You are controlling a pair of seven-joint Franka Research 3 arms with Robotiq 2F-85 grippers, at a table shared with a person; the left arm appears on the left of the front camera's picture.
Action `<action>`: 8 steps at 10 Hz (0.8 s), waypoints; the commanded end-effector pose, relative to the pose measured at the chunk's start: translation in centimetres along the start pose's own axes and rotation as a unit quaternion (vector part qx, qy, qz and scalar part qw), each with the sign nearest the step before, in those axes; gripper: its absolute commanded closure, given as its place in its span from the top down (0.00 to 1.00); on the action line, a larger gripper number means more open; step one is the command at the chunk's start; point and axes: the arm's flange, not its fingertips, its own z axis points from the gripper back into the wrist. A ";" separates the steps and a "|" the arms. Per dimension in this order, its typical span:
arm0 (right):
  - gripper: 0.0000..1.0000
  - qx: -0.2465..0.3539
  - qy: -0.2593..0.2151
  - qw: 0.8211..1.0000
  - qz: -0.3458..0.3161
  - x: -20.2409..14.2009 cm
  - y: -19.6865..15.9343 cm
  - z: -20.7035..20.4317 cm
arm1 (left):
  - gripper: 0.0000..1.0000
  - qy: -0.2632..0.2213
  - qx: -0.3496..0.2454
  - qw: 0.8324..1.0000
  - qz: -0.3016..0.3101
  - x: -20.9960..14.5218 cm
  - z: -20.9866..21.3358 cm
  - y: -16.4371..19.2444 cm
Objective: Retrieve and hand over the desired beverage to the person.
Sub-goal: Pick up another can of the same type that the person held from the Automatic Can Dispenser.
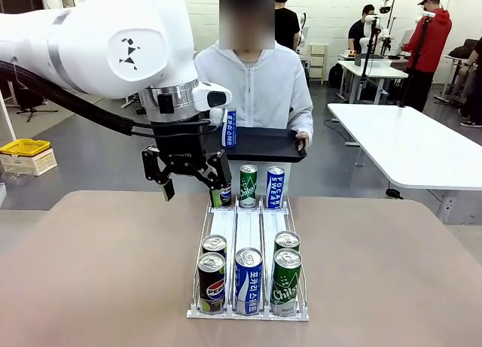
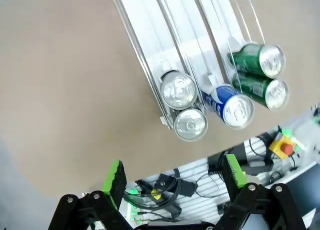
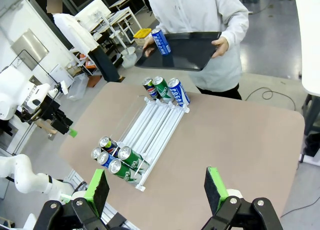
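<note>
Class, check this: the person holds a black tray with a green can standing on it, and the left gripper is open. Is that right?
Not quite. The can on the tray is blue, not green, as the front view shows. The rest stands: the person holds the black tray, and the left gripper is open.

White left arm (image 1: 98,38) reaching in, left pincer (image 1: 194,183) hanging downward, jaws wide apart, right pincer (image 3: 156,189) jaws spread wide
</note>
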 end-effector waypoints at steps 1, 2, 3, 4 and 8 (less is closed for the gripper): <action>1.00 0.016 -0.009 1.000 0.003 0.2 -0.1 -0.2 | 1.00 -0.016 0.033 0.999 -0.006 -0.6 -0.8 0.0; 1.00 0.016 -0.009 1.000 0.003 0.2 -0.1 -0.2 | 1.00 0.000 0.000 1.000 0.000 0.0 0.0 0.0; 1.00 0.016 -0.009 1.000 0.003 0.2 -0.1 -0.2 | 1.00 0.000 0.000 1.000 0.000 0.0 0.0 0.0; 1.00 0.016 -0.009 1.000 0.003 0.2 -0.1 -0.2 | 1.00 0.000 0.000 1.000 0.000 0.0 0.0 0.0; 1.00 0.016 -0.009 1.000 0.003 0.2 -0.1 -0.2 | 1.00 0.000 0.000 1.000 0.000 0.0 0.0 0.0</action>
